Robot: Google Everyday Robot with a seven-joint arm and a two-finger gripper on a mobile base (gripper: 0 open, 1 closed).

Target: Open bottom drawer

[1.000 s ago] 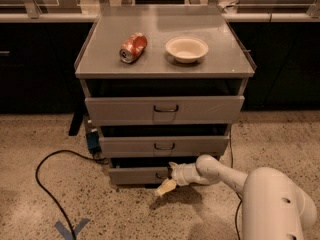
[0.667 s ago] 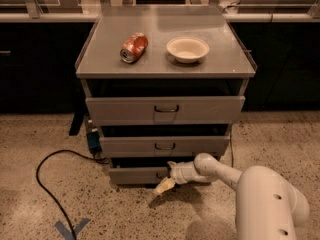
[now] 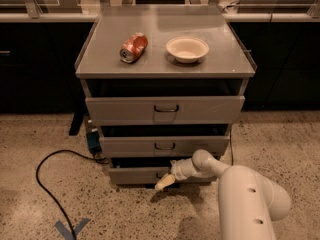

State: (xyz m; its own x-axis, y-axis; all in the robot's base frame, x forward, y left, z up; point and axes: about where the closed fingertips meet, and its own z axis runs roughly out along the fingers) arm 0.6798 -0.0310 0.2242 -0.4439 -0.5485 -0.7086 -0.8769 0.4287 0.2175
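Observation:
A grey metal cabinet has three drawers stacked under its top (image 3: 165, 64). The bottom drawer (image 3: 132, 175) is the lowest and narrowest front, just above the floor; its small dark handle is mostly hidden behind my gripper. My gripper (image 3: 166, 182) reaches in from the lower right on a white arm (image 3: 245, 194) and sits at the centre of the bottom drawer's front, at the handle. Its pale fingertips (image 3: 162, 184) point down and to the left. The drawer stands a little out from the cabinet.
A crushed red can (image 3: 133, 47) and a white bowl (image 3: 187, 49) sit on the cabinet top. The top drawer (image 3: 165, 109) and middle drawer (image 3: 162, 146) stand slightly out. A black cable (image 3: 47, 184) loops over the speckled floor at left from a blue plug (image 3: 93, 139). Dark counters run behind.
The view has not shifted; the arm's white body has moved a little to the left. The gripper stays at the bottom drawer's handle.

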